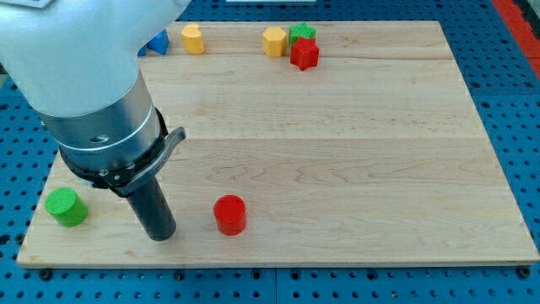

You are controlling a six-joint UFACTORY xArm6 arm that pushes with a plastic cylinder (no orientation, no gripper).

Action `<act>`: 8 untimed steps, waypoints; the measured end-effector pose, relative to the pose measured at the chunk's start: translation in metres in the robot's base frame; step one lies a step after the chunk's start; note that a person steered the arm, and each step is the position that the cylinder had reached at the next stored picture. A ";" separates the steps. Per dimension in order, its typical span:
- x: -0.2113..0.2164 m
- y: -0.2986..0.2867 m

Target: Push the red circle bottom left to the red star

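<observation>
The red circle (229, 214) is a short red cylinder near the view's bottom, left of centre, on the wooden board (337, 143). The red star (305, 53) sits near the view's top, right of centre, touching a green star (302, 34) behind it. My tip (161, 234) rests on the board to the left of the red circle, about a block's width of bare wood between them. The arm's big grey body fills the view's upper left.
A green circle (65, 206) lies at the bottom left corner. A yellow hexagon (273, 40) sits left of the red star. A yellow heart (193, 39) and a blue block (156, 42), partly hidden by the arm, lie along the top edge.
</observation>
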State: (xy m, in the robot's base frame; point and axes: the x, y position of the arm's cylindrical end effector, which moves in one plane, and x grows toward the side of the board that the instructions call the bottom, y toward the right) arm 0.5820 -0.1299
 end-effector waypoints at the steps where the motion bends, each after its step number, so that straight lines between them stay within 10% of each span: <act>1: -0.004 0.000; 4: 0.020 0.072; 8: -0.097 0.076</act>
State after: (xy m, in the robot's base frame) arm 0.4847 -0.0536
